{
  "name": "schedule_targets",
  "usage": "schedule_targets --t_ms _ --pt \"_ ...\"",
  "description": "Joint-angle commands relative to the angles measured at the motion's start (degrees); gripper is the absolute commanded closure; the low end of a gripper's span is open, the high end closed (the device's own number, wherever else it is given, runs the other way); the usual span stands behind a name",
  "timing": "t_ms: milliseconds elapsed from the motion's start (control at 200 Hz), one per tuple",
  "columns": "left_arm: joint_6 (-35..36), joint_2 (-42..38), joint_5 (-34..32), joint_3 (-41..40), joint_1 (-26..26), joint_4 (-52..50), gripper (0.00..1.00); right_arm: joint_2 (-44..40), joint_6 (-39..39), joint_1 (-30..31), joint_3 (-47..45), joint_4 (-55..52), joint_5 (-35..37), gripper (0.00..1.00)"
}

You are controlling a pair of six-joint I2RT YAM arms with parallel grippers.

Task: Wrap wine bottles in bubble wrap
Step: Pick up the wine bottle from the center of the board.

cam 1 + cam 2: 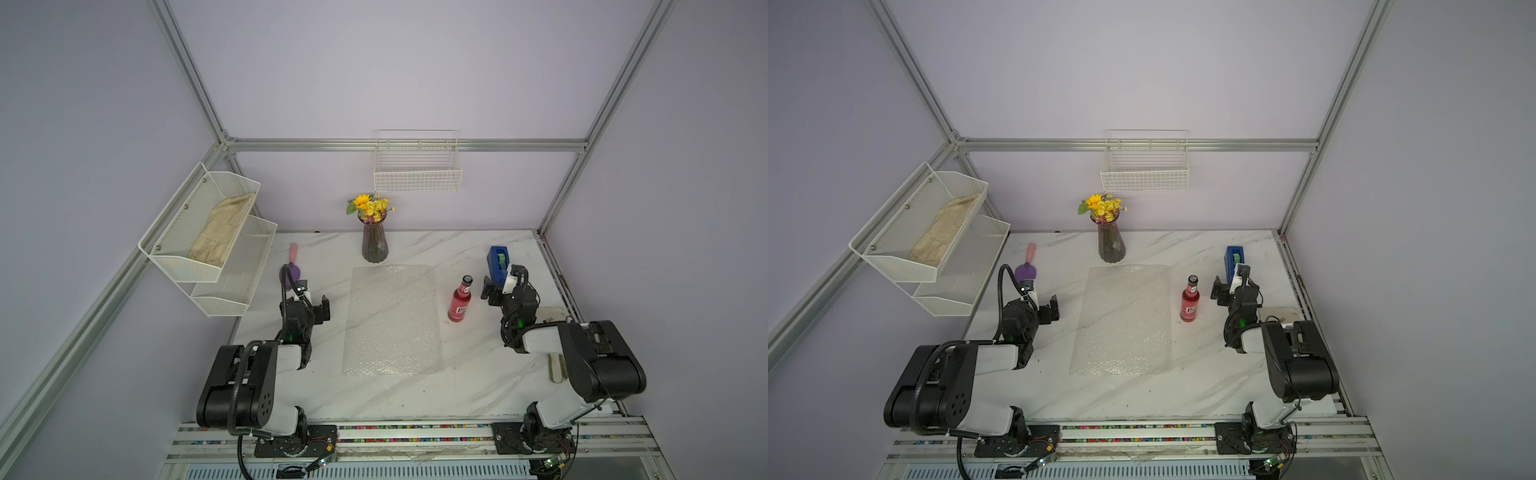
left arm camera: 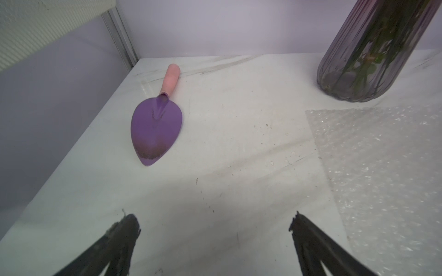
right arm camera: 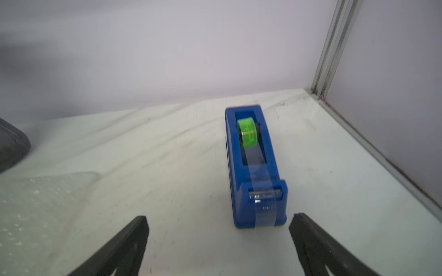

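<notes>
- Wide apart stand the jaws of the left gripper (image 1: 313,299), which holds nothing, above the white marbled tabletop (image 1: 415,395) just left of the bubble wrap (image 1: 392,320).
- The right gripper (image 1: 500,282) is spread just as wide and also holds nothing. It sits just right of the wine bottle (image 1: 460,301) without touching it.
- One sheet of bubble wrap lies flat mid-tabletop with its long side running near to far.
- One wine bottle, clear glass with pink-red liquid and a dark cap, stands upright on bare tabletop just right of the sheet. Its white label carries dark print too small to read.
- One trowel (image 2: 156,126), with a purple blade and a pink handle, lies far left of the sheet.
- One blue tape dispenser (image 3: 256,167) holds one green roll (image 3: 247,133). Clear tape is drawn over its cutter, and it stands just beyond the right gripper.
- One dark ribbed vase (image 1: 375,245) holds yellow flowers (image 1: 370,206) and stands at the sheet's far edge.
- A two-tier white mesh rack (image 1: 199,266) hangs on the left wall, with a crumpled beige cloth (image 1: 222,232) in its upper tier.
- One white wire basket (image 1: 417,183) hangs on the far wall.
</notes>
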Motion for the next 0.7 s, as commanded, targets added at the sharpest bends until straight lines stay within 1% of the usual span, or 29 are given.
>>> schedule_targets --t_ms 0,40,105,150,190,225,280,360,465,590,695 --pt "-3.5 -11.1 2.8 8.5 0.0 -11.7 0.00 -12.9 2.9 -0.4 4.6 -10.0 -1.0 0.03" --pt "-5.4 -13.0 4.6 13.3 0.1 -21.5 0.00 -16.8 3.8 -0.4 6.3 -15.2 -3.2 0.03" --pt "-7.4 -13.3 7.5 21.4 -0.2 -35.5 0.00 -22.1 5.3 -0.2 7.3 -20.9 -8.8 0.03" --pt "-9.5 -12.8 8.9 25.4 -0.7 -42.2 0.00 -25.4 6.2 0.1 6.9 -24.0 -11.8 0.03" --pt "-11.1 -12.4 9.1 27.9 -1.5 -45.8 0.00 -28.1 5.8 1.0 6.4 -26.4 -14.2 0.03" --pt "-13.3 -12.3 9.7 28.8 -2.4 -47.3 0.00 -30.1 4.8 2.8 5.8 -28.5 -15.2 0.03" --pt "-13.9 -12.1 10.6 29.1 -4.3 -48.7 0.00 -32.7 1.9 7.0 4.4 -29.9 -14.0 0.03" --pt "-14.4 -11.1 9.4 28.9 -7.2 -49.8 0.00 -33.6 -1.7 13.2 2.0 -27.5 -9.7 0.03" --pt "-16.6 -8.6 8.1 29.1 -9.3 -50.8 0.00 -30.1 -2.3 15.6 2.2 -28.4 -10.0 0.03" --pt "-18.0 -6.8 8.0 29.6 -10.5 -51.2 0.00 -30.0 -2.1 20.0 -0.9 -26.2 -5.4 0.03" --pt "-18.4 -6.2 6.9 29.6 -11.1 -51.1 0.00 -27.8 -1.8 21.9 -2.6 -25.4 -3.9 0.03"
